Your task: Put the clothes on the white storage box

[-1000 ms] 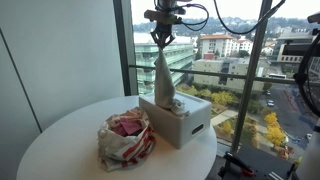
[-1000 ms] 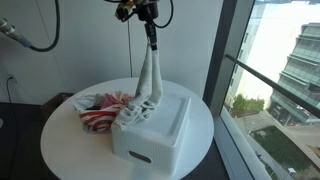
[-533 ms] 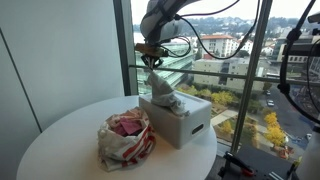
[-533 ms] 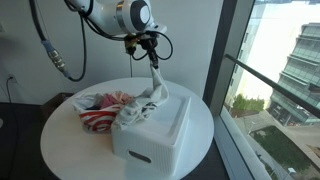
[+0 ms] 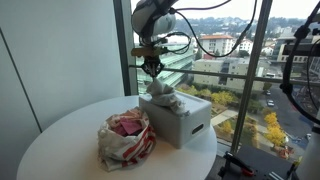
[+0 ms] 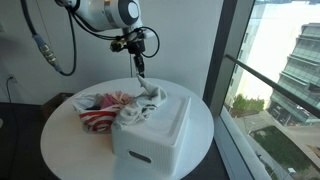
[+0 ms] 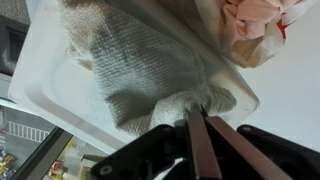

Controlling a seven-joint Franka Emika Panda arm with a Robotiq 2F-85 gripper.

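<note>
Pinching grey knitted cloth [image 7: 150, 75], gripper [image 5: 152, 75] hangs above white storage box [image 5: 190, 125] at desk [image 5: 60, 145] window-side edge; red-white bag [image 5: 125, 135] beside.

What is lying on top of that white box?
A pale knitted cloth lies bunched on the white box, one end pinched in the gripper. The lid beneath it is covered, so anything under the cloth cannot be seen.

Arm [image 5: 148, 18] bent low; hand [image 5: 151, 69] points down, fingers [image 7: 199, 140] seemingly pinched.
</note>
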